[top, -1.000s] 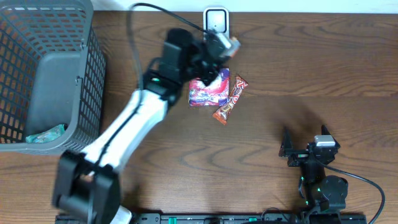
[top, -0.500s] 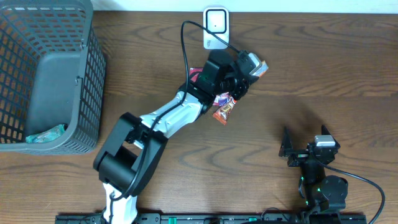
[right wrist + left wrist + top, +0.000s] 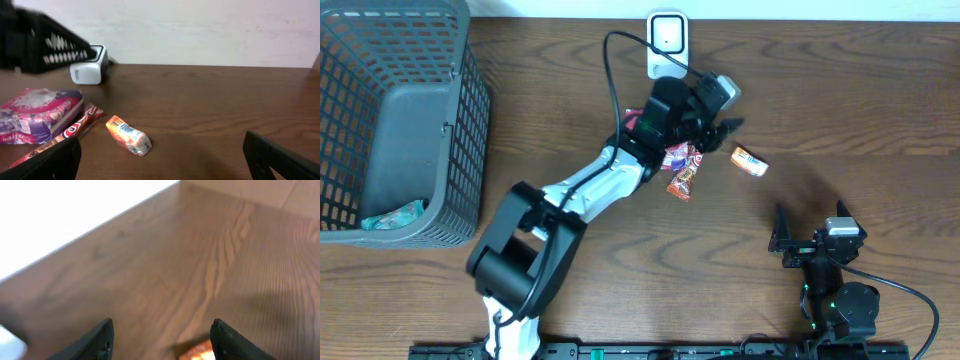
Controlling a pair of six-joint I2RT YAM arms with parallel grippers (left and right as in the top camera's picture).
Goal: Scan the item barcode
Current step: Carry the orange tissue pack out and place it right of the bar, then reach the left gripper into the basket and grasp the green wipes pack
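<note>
Lying near the spread, empty left gripper, the orange packet is judged scanned, so the teal packet in the basket must be grasped next.

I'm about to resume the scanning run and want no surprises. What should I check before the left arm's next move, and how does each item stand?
1. Left gripper empty: ok, jaws apart, nothing between them.
2. Orange packet lying free on the table, apart from the red bar: ok.
3. Packet's barcode side showing: cannot tell.
4. White scanner upright at the table's far edge: ok.
5. Right gripper open and away from the packet: ok.
</note>
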